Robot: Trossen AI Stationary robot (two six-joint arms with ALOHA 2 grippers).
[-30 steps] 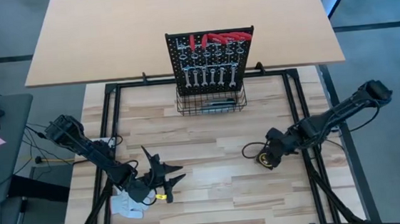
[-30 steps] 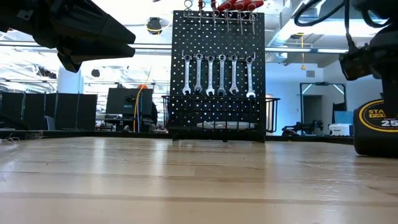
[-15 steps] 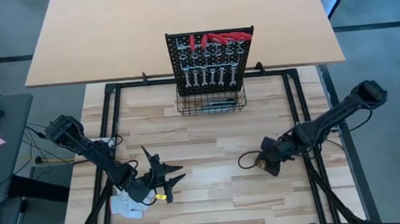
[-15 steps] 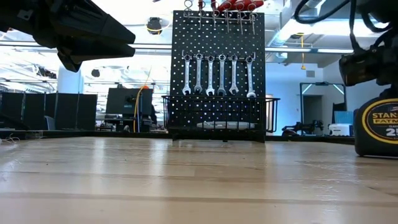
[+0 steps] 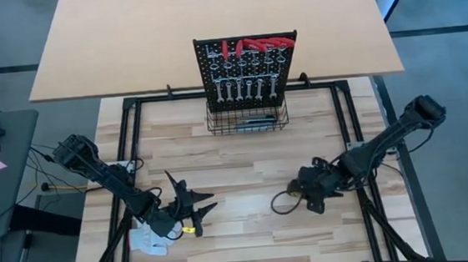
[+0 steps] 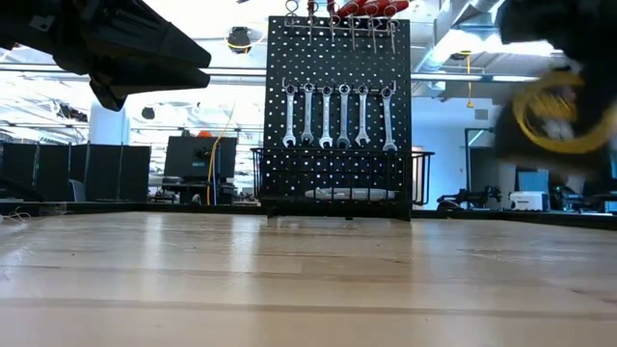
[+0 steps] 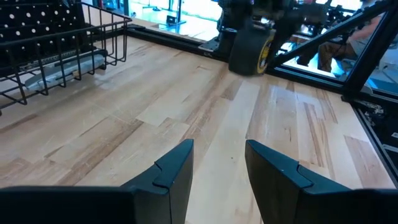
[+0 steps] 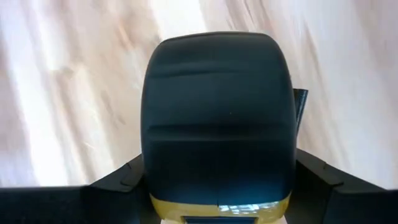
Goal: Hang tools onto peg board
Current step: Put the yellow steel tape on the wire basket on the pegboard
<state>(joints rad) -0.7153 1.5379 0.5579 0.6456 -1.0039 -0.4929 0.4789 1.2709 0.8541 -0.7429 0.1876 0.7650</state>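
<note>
The left gripper (image 5: 200, 207) is parked low at the table's near left with its fingers (image 7: 174, 171) spread and empty, apparently waiting. Farther back, the peg board (image 5: 247, 67) is already hung with wrenches. At the right, the tape measure (image 8: 217, 118) is pinched between the right gripper's (image 5: 308, 194) fingers, lifted off the table for carrying.

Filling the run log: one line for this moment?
right end effector: shut on tape measure, lifted off table | left end effector: open, empty | wrenches: hung on pegboard

Overhead looks straight down; the low camera faces the upright black perforated peg board (image 6: 337, 116), seemingly from tabletop height; both share it.
</note>
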